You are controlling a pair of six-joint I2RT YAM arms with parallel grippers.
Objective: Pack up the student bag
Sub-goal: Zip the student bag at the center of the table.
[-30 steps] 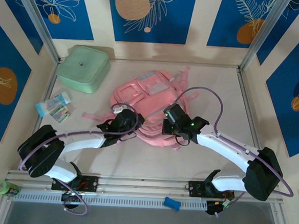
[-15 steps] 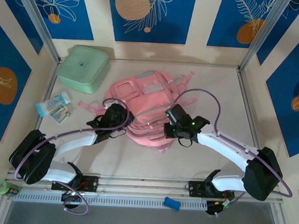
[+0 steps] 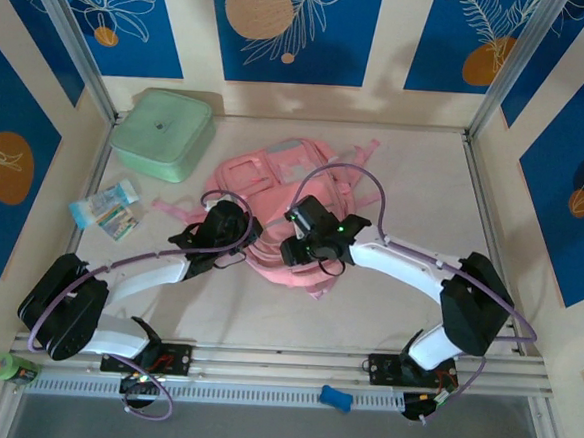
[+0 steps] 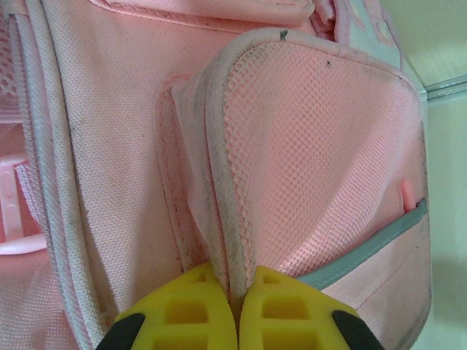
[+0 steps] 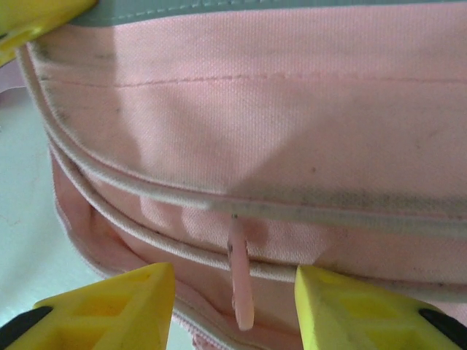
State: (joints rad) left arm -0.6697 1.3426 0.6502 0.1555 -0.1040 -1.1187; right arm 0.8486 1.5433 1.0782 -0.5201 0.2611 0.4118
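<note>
Two jobs, lol. Left gripper [image 4: 235, 283] clamped on mesh pocket edge [image 4: 225, 182] of student bag [image 3: 275, 170], lying mid-table: use as anchor. Right gripper [image 5: 233, 281], jaws apart, straddling zipper pull [image 5: 240, 300]: centre on tab, close squarely, drag along the seam, not upward, else probably slips.

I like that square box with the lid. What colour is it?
Mint green box, best in top view.
</note>
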